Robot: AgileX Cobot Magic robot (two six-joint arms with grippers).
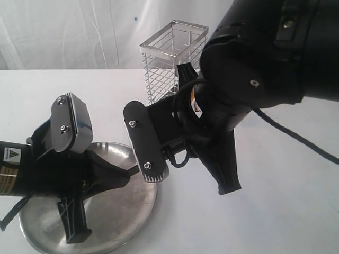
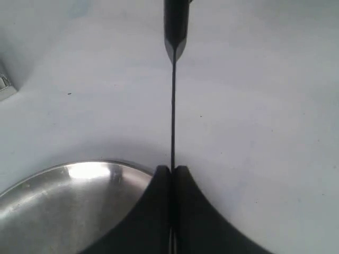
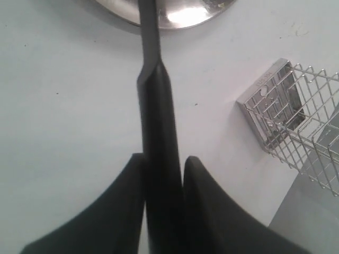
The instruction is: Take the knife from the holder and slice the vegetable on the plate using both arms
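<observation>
The knife [image 2: 173, 116] hangs over the white table beside the plate [image 2: 58, 201], held at both ends. My left gripper [image 2: 172, 168] is shut on its thin dark blade, seen edge-on. The black handle [image 3: 156, 106] runs between the fingers of my right gripper [image 3: 163, 157], which press it on both sides. In the exterior view the left gripper [image 1: 125, 178] reaches right over the plate [image 1: 127, 217], and the right arm's fingertips are hidden behind its own wrist plate [image 1: 145, 143]. The wire holder [image 1: 172, 63] stands behind, with nothing showing in it. The vegetable is out of view.
The holder [image 3: 296, 127] sits close beside the right gripper. The right arm's bulky body [image 1: 265, 53] fills the upper right of the exterior view, with a cable trailing across the table. A white curtain hangs behind the white table [image 1: 275, 211].
</observation>
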